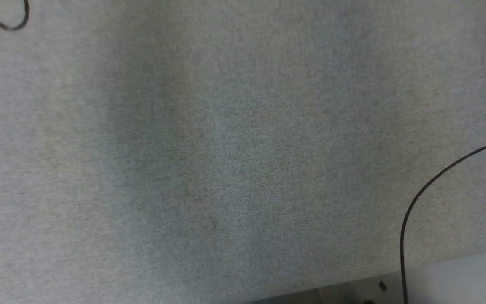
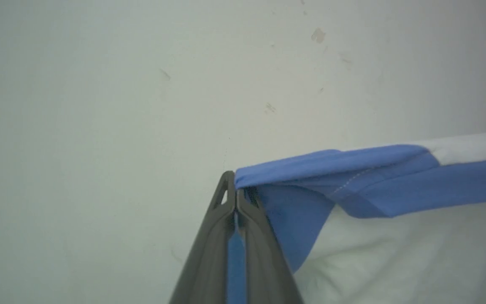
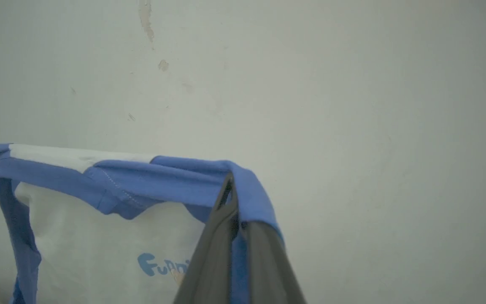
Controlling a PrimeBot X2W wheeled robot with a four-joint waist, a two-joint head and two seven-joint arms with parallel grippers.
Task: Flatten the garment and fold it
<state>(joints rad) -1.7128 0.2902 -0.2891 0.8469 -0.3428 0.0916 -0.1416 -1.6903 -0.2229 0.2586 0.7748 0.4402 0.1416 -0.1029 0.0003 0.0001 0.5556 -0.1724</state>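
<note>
The left gripper (image 2: 235,200), at lower centre, clamps the blue edge of the garment (image 2: 378,181). The right gripper (image 3: 233,211) clamps it too.

Lettering (image 3: 158,265) on the garment (image 3: 99,228) is partly hidden behind the right end effector (image 3: 232,196); bottom edge crops both.
</note>
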